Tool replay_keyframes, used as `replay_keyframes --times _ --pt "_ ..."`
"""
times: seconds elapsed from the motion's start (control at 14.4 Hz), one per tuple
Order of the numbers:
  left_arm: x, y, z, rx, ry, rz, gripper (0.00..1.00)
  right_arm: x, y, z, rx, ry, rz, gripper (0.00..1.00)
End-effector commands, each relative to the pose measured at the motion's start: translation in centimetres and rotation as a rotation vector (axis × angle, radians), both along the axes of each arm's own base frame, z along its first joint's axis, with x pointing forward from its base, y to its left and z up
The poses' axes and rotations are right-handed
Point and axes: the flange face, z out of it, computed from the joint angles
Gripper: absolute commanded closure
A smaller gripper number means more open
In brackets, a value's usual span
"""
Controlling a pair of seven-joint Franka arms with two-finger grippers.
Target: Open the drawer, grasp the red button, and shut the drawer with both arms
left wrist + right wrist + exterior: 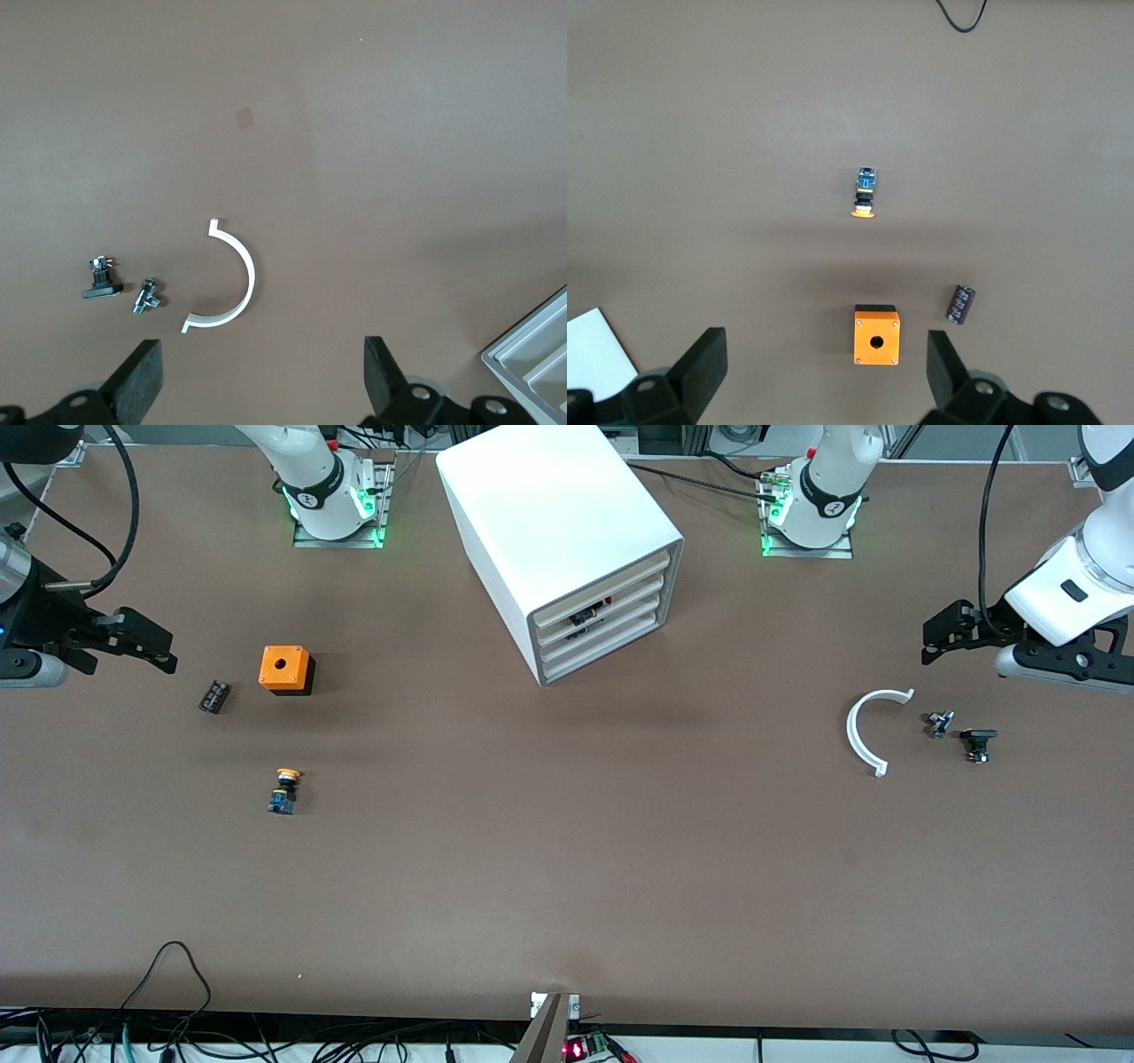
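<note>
The white box cabinet [558,522] stands at the middle of the table between the arms' bases, its four drawer fronts shut. The drawer [620,605] is the second front from the top. A small red and dark bit [606,602] shows in the gap at that front; the rest of the button is hidden. My right gripper [151,645] hangs open and empty over the table at the right arm's end, also seen in the right wrist view [824,376]. My left gripper [941,636] hangs open and empty over the left arm's end, also seen in the left wrist view [263,381].
An orange box with a hole [285,669], a dark cylinder [213,695] and an orange-yellow-capped button [284,789] lie toward the right arm's end. A white half ring [866,731] and two small metal parts [939,724] [977,744] lie toward the left arm's end.
</note>
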Motion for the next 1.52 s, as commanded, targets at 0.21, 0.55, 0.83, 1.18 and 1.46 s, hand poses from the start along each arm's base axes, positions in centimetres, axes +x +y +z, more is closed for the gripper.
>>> replay_keyframes --times 0.21,0.55,0.83,1.18,1.46 --pt "-0.1 0.2 0.5 0.021 0.002 -0.016 0.00 -0.1 -0.2 0.6 0.017 -0.007 -0.003 0.00" --pt "-0.1 0.0 0.5 0.021 0.002 -0.020 0.00 0.3 -0.1 0.4 0.034 0.023 -0.006 0.00" --pt "0.2 0.1 -0.4 0.017 0.025 -0.019 0.00 1.9 -0.1 -3.3 0.038 0.081 0.034 0.00" --pt "-2.4 -1.9 -3.5 -0.082 0.313 -0.057 0.00 4.0 0.0 -9.2 0.036 0.161 0.044 0.00" --pt "-2.9 -4.5 -5.3 -0.257 0.407 -0.189 0.00 4.9 0.1 -14.8 0.039 0.123 0.040 0.00"
